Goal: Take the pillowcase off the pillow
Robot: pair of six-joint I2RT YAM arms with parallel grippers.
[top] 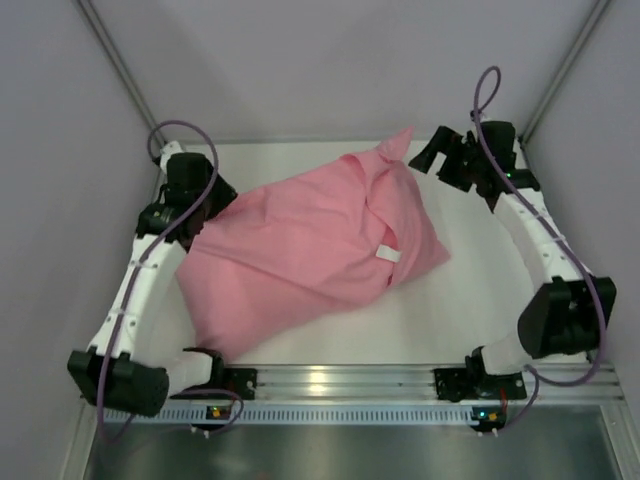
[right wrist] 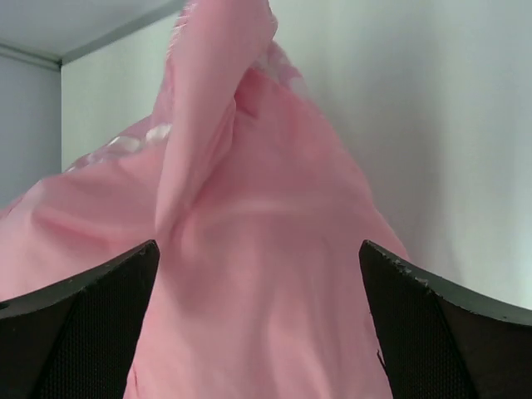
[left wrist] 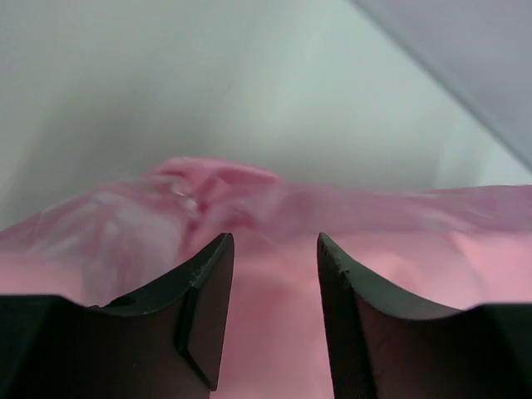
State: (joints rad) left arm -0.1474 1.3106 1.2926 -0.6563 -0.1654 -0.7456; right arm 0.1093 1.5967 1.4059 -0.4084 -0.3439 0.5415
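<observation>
The pink pillowcase (top: 310,245) lies bulging and slantwise on the white table (top: 450,310). The white pillow is hidden inside it. A small white tag (top: 387,253) shows at a fold near its right end. A loose pink corner (top: 398,145) points toward the back right. My left gripper (top: 213,203) is open at the pillowcase's left end, with pink cloth (left wrist: 274,332) just beyond its fingers (left wrist: 208,291). My right gripper (top: 428,158) is wide open beside the loose corner. It faces the pink cloth (right wrist: 258,274) and holds nothing.
Grey walls enclose the table on three sides, close behind both grippers. A metal rail (top: 330,382) with the arm bases runs along the near edge. Bare white table shows to the right of the pillowcase and in front of it.
</observation>
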